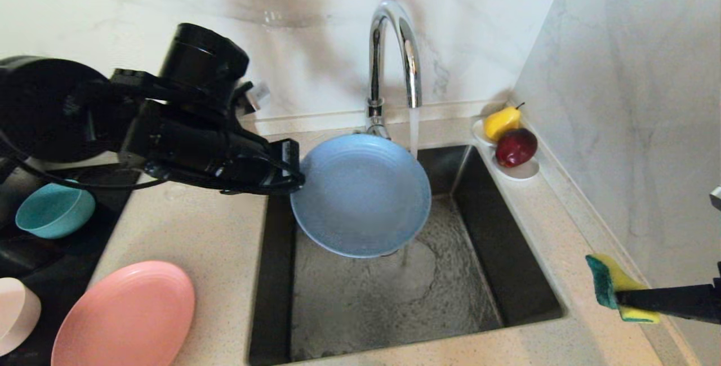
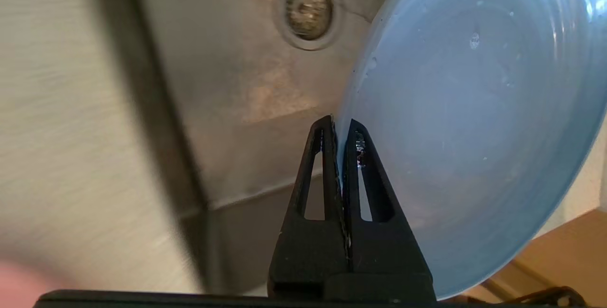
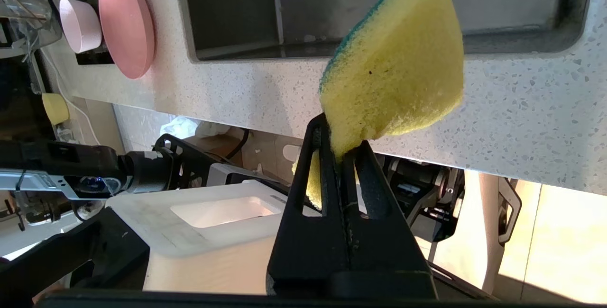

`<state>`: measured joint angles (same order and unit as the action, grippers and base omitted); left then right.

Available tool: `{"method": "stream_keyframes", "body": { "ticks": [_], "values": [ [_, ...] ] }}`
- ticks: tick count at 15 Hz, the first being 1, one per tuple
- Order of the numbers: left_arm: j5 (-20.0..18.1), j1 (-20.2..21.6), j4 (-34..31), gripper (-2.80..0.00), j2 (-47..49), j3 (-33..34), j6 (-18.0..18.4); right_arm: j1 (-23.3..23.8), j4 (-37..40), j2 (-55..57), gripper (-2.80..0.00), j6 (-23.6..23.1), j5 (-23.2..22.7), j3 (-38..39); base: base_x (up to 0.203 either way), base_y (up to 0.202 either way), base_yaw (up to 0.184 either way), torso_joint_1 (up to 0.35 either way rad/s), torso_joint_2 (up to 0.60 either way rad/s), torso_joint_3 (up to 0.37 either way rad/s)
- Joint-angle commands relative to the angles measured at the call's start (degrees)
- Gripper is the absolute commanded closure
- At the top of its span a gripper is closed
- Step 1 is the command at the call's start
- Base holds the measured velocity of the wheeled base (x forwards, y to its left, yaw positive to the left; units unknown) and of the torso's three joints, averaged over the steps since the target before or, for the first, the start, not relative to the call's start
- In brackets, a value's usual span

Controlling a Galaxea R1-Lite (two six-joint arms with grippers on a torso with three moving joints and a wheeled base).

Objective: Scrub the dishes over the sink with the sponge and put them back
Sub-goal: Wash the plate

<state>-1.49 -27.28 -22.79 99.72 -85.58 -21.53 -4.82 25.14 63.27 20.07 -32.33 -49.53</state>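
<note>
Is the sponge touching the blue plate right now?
No. The right gripper holds the sponge over the counter, far from the blue plate.

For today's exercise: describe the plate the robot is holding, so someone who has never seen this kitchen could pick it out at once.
Find the steel sink with the running tap. Above the basin, the left gripper pinches the rim of a tilted blue plate. The other wide plate is pink and lies on the counter.
</note>
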Motion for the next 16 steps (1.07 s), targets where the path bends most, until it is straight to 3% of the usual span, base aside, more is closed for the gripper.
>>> {"method": "stream_keyframes", "body": {
  "ticks": [1,16],
  "values": [
    [0.1,-2.3,1.9,0.0,4.6,-0.1,-0.6,-0.1,0.1,-0.3,0.0,0.1,-0.2,0.0,0.0,0.0,0.0,0.0,0.0,0.0],
    [0.7,-11.6,6.4,0.0,10.9,-0.6,-5.3,-0.5,0.0,-0.3,0.0,0.1,-0.3,0.5,0.0,0.0,0.0,0.0,0.0,0.0]
  ]
}}
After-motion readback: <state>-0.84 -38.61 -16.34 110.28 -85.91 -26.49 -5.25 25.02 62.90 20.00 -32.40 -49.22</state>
